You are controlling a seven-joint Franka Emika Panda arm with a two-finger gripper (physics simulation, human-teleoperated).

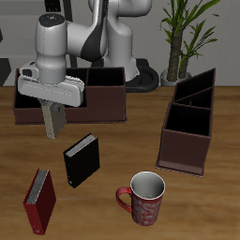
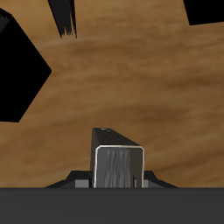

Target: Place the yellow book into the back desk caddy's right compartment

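My gripper is shut on the yellow book, which hangs upright from it above the table. In the wrist view the book shows end-on, a dark cover around pale page edges, and the fingers show on either side of it. The back desk caddy, long, low and dark brown, stands just behind the gripper. The hand covers one end of the caddy, and the other end's bay is open to view. I cannot tell which bay is the right compartment.
A black book stands on the table nearer the front edge, close to the gripper. A red book and a red-and-white mug lie near the front edge. A taller brown caddy with slanted sides stands at the side.
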